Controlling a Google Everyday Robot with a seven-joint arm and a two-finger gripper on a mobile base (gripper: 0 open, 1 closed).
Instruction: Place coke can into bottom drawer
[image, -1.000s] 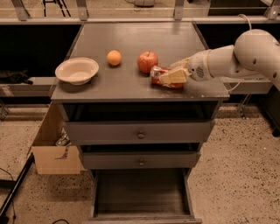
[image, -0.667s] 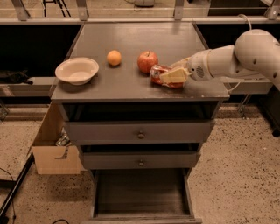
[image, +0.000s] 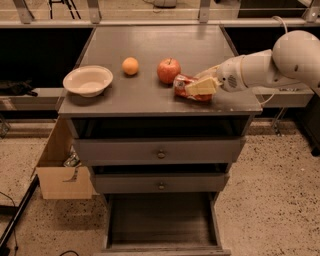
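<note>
The coke can (image: 181, 86) is a red crinkled can lying on its side on the grey cabinet top (image: 150, 50), just right of a red apple (image: 169, 70). My gripper (image: 196, 84) reaches in from the right on a white arm (image: 270, 65) and sits right at the can, covering its right half at tabletop height. The bottom drawer (image: 160, 220) is pulled out at the foot of the cabinet, with its dark wood-grain floor showing and nothing in it.
A cream bowl (image: 88, 80) stands at the left of the top and an orange (image: 130, 66) left of the middle. Two shut drawer fronts with knobs (image: 161, 154) sit above the open drawer. A cardboard box (image: 60, 172) stands on the floor at the left.
</note>
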